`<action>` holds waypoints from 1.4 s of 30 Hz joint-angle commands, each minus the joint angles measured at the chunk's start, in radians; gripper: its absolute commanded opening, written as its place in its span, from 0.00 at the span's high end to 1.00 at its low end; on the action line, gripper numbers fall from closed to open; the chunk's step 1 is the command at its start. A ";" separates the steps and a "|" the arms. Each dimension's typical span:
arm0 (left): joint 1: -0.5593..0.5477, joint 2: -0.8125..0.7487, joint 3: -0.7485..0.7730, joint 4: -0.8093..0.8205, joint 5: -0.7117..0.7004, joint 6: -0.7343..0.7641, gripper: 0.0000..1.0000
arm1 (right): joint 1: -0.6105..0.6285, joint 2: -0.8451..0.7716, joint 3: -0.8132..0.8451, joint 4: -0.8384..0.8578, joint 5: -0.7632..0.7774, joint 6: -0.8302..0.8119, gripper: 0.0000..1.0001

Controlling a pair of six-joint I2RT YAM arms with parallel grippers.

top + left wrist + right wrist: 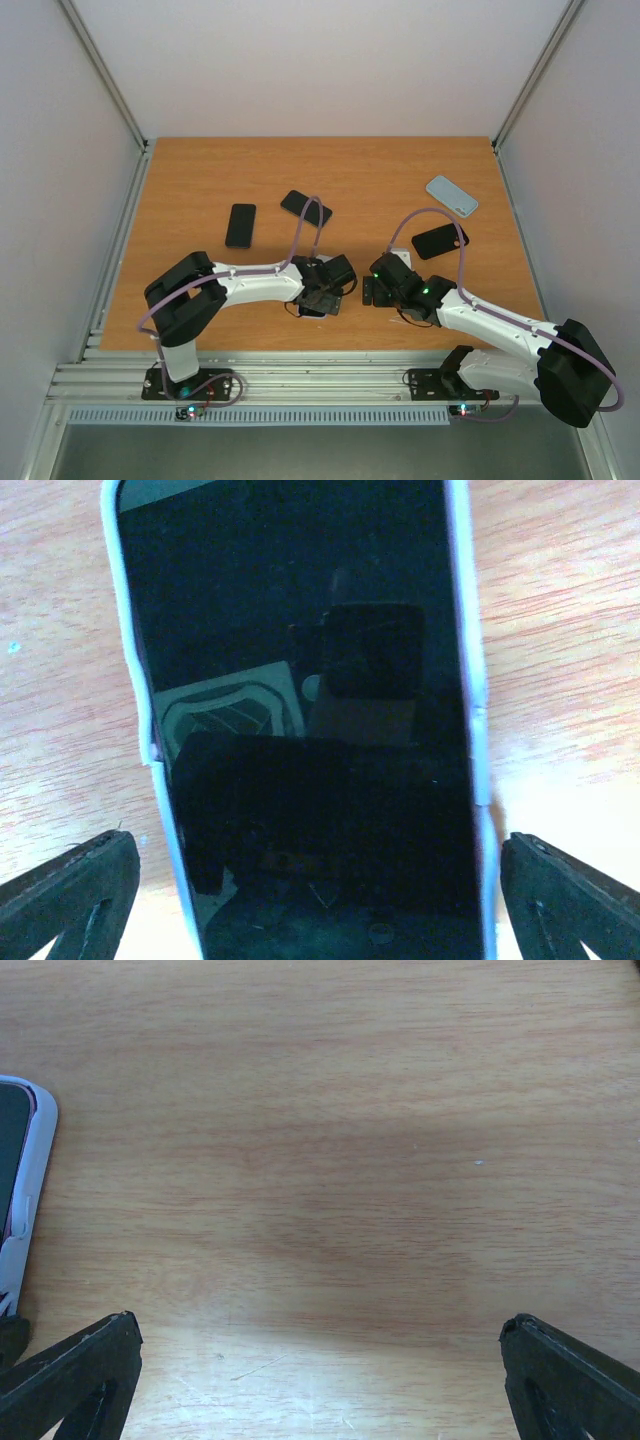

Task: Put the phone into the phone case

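Phone [310, 680] looks seated in the case [128, 630]. Left gripper [320, 890] straddles it, wide open and empty; right gripper [320, 1370] likewise, beside it. Next, probably: press the edges home.

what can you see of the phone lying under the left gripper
The phone is a dark slab with a glossy, unlit screen that mirrors the camera above. A pale, rubbery-looking case rims its long sides, with a button bump on each. It lies flat, screen up, on the wooden table. The fingers of the left gripper stand open on either side of its near end, not clamping it.
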 commanded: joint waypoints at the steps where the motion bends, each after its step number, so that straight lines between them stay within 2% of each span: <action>1: -0.002 0.033 0.031 -0.062 -0.072 0.003 0.01 | 0.006 -0.006 -0.002 0.008 0.018 0.015 0.01; 8: 0.017 0.039 0.023 -0.053 -0.055 0.007 0.02 | 0.005 -0.003 0.001 0.008 0.020 0.013 0.02; 23: 0.138 -0.062 -0.086 0.082 0.046 0.050 0.29 | 0.005 0.044 0.020 0.000 0.001 0.000 0.02; 32: 0.283 -0.096 -0.078 0.018 -0.060 0.108 0.30 | 0.006 0.063 0.030 -0.010 0.003 -0.002 0.02; 42: 0.431 0.006 -0.018 0.073 0.020 0.212 0.29 | 0.006 0.090 0.040 -0.018 0.011 -0.003 0.02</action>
